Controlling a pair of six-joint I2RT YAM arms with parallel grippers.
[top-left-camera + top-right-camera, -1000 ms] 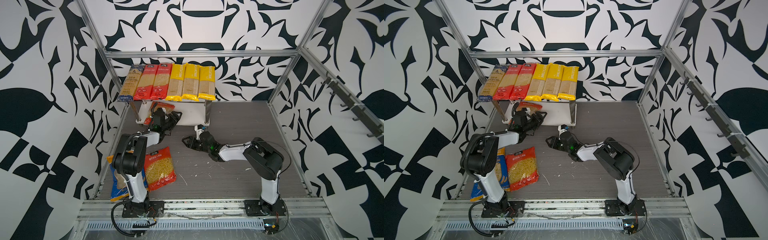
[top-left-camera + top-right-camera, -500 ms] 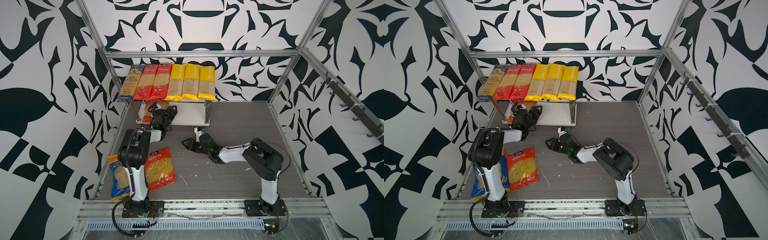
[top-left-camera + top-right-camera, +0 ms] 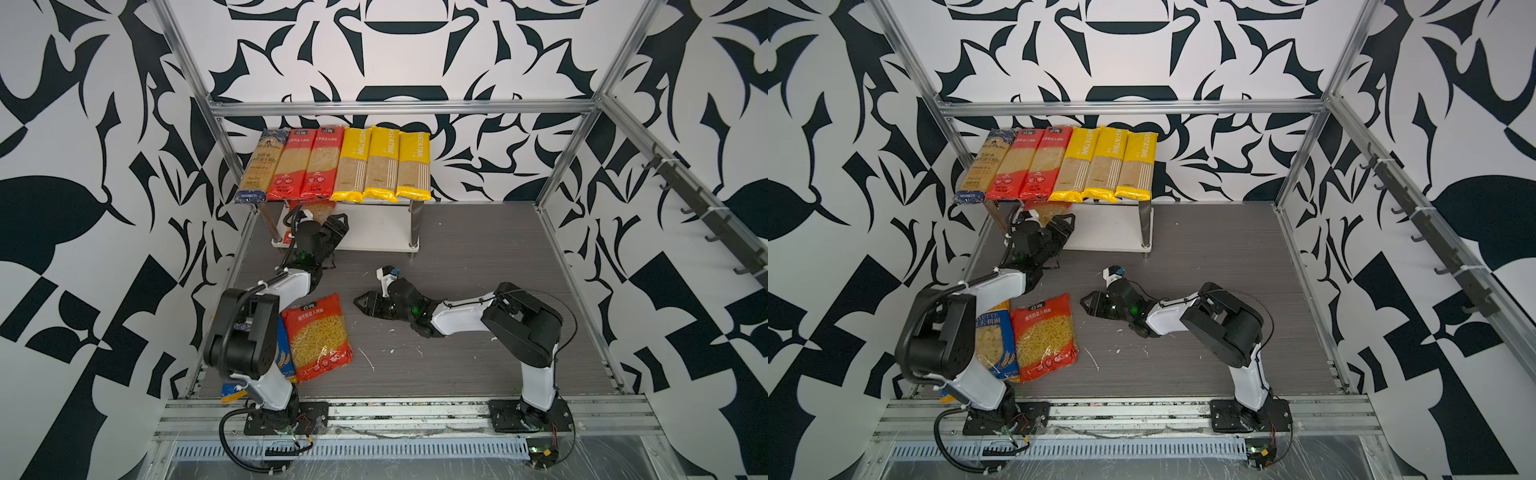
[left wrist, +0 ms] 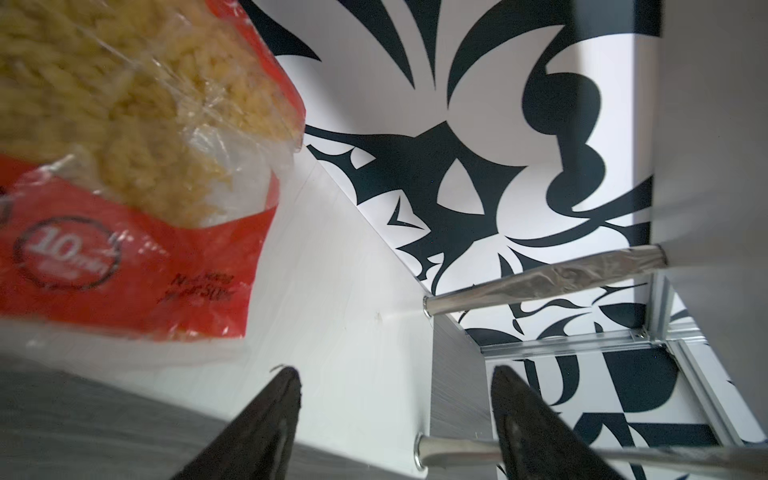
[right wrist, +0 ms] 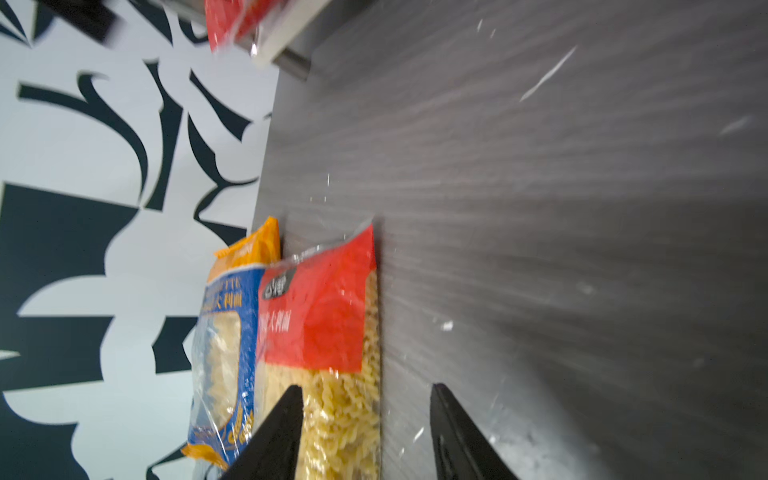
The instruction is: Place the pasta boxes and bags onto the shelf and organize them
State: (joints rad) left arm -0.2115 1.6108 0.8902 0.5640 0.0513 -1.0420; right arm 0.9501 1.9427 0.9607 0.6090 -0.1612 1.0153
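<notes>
The shelf [image 3: 374,232] stands at the back. Its top board carries a long dark-blue packet [image 3: 259,166], two long red ones [image 3: 309,164] and three long yellow ones [image 3: 382,162]. A short red bag [image 4: 124,187] lies on the white lower board [image 4: 340,270]. My left gripper [image 4: 395,374] is open and empty just off that bag, at the board's front edge [image 3: 332,226]. On the floor lie another short red bag [image 3: 318,336] and a blue-orange bag [image 3: 992,340]. My right gripper [image 5: 365,390] is open, low above the floor, facing the red bag [image 5: 328,324]; it appears right of that bag in both top views [image 3: 361,303].
The shelf's shiny metal legs [image 4: 540,278] stand close to the left gripper. Aluminium frame rails [image 3: 399,109] border the grey floor [image 3: 478,232]. The left arm's elbow [image 3: 245,332] hangs over part of the blue-orange bag. Pasta crumbs [image 3: 365,359] are scattered on the floor.
The short red bag has gone further in under the top board. The left arm's elbow has swung out to the left, away from the shelf. The right gripper has shifted toward the bags on the floor.
</notes>
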